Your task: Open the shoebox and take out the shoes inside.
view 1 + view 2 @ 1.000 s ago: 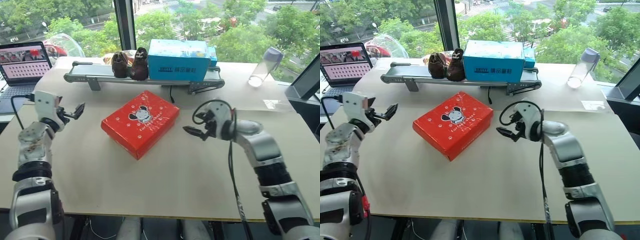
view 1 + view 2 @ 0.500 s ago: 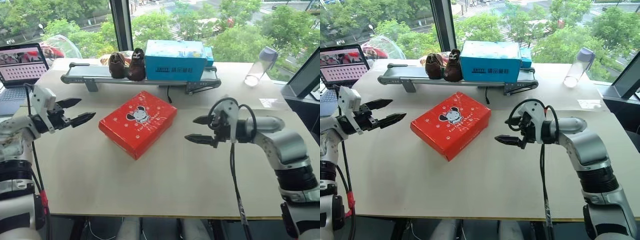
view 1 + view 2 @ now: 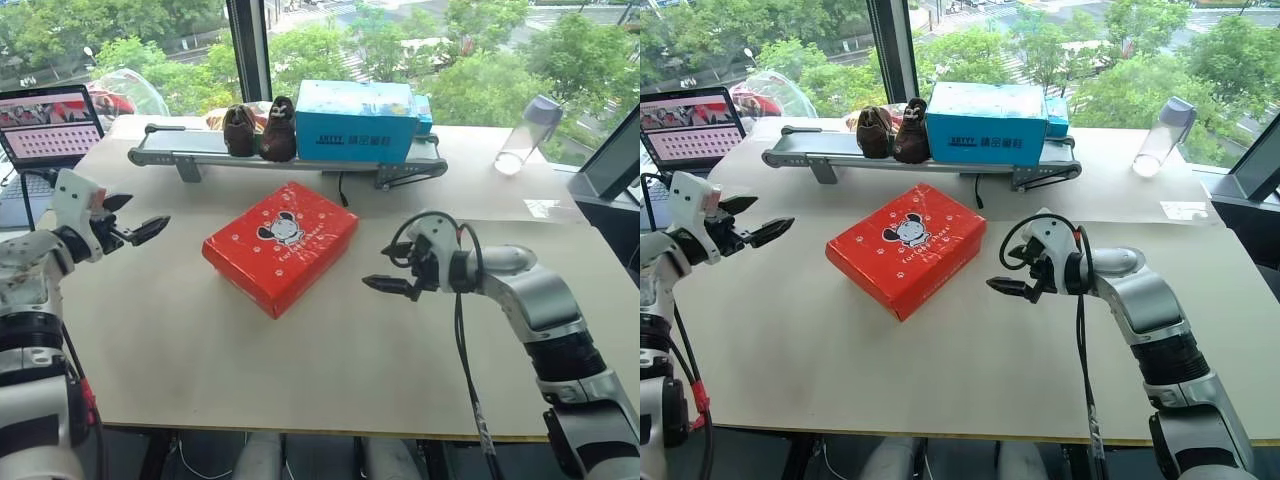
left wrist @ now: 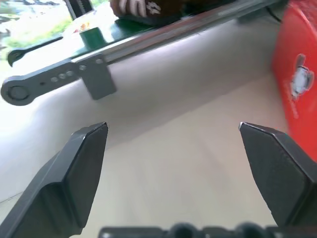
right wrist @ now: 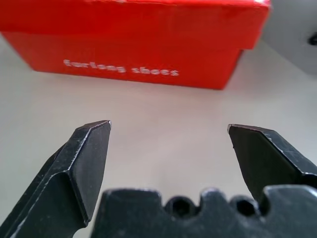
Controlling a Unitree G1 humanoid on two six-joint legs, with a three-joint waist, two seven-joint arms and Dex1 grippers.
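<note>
Right wrist view: white lettering, possibly "furlong shoes", is showing on the closed shoebox (image 5: pixel 133 42).
Both grippers, left (image 3: pixel 135 225) and right (image 3: pixel 390 270), are hovering with fingers apart, bare table (image 3: pixel 300 370) separating each from it.

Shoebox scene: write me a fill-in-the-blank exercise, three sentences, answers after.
1. The lid of the red shoebox is ____.
2. The left gripper and the right gripper both stand ____, holding nothing.
3. On the conveyor behind the shoebox, the dark brown shoes sit beside a ____ box.

Missing words: shut; open; blue
</note>
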